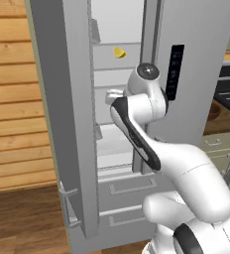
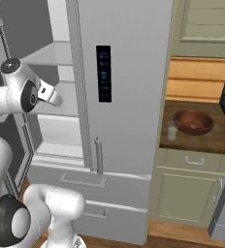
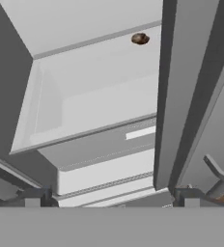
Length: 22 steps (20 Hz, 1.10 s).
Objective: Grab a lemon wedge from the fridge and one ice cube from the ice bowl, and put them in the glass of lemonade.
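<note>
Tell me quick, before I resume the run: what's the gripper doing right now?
Gripper: open, fingers spread wide, holding nothing, facing the white shelves of the fridge.

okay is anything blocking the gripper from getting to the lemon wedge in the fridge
Nothing visible blocks it. The fridge's left door is swung open, and the lemon wedge lies in the open on an upper shelf. The open gripper sits lower, aimed at a lower shelf holding a small brown lump, so it likely must rise.
</note>
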Available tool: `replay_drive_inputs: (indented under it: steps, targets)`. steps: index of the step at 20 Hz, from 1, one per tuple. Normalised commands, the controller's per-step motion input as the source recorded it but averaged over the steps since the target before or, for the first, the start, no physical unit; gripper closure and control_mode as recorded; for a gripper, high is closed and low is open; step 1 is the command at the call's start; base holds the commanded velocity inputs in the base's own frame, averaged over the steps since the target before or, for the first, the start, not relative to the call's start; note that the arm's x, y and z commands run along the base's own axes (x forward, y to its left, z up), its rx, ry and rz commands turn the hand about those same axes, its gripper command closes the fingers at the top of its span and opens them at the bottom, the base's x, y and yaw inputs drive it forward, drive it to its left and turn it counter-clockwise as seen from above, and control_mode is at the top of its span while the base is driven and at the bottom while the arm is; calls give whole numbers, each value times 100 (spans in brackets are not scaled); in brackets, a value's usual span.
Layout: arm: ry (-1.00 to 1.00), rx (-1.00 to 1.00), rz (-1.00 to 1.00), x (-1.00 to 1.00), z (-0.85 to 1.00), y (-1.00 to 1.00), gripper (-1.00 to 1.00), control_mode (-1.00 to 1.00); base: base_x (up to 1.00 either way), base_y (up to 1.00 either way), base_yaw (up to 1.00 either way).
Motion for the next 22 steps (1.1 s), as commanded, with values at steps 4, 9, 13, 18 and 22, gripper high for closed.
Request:
replay_drive_inputs:
  steps: [4,9,13,18,22]
  targets:
    - [0,0,0,62,0,10,-100,-100,0,0,0]
    - [0,-1,0,71,0,2,-100,-100,0,0,0]
    - [0,-4,-1,72,2,0,-100,-100,0,0,0]
    - [0,-16,-1,76,0,5,-100,-100,0,0,0]
    - [-6,-25,0,54,0,31,-100,-100,0,0,0]
